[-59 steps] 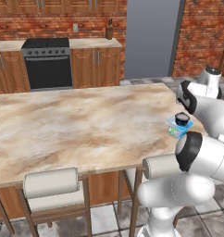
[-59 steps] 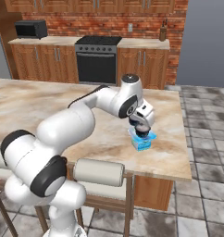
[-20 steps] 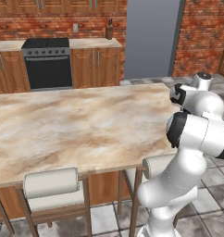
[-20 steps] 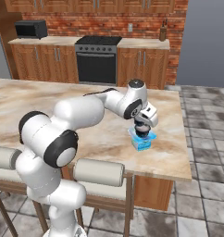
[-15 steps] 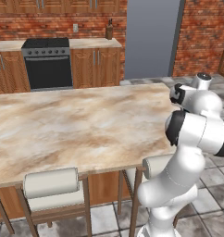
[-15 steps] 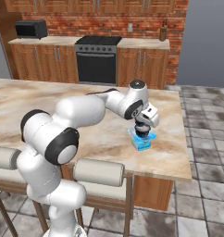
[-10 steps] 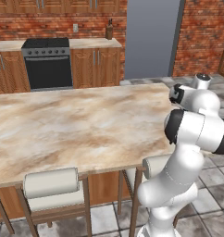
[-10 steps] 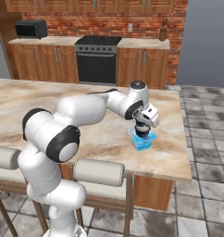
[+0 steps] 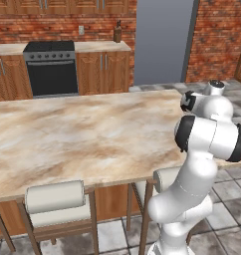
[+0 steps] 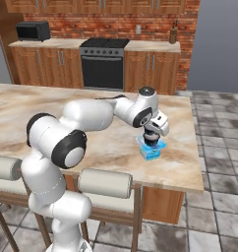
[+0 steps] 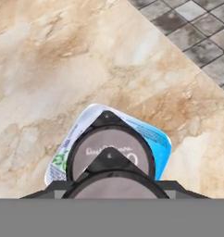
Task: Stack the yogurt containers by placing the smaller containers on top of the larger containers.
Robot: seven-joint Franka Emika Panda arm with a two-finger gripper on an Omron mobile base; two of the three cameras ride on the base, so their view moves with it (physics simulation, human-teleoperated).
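- While the last second brings only a slight shift, the gripper [image 10: 151,139] stays poised directly over the pale blue tub [image 10: 151,151] near the island counter's [image 10: 101,147] right end.
- Since three seconds ago the arm's elbow [image 9: 207,137] has swung up and now screens the tub in the left base view.
- Seen from the hand, one dark cup [image 11: 93,152] already sits on the tub, so that stack looks done.
- A second dark cup [image 11: 116,187] sits nearer, between the finger tips, which appear clamped on it at a steady width. It seems lined up above the seated cup, not yet let go.
- Faint lettering marks the seated cup's pale lid, and green print runs along the tub's rim; neither is legible.
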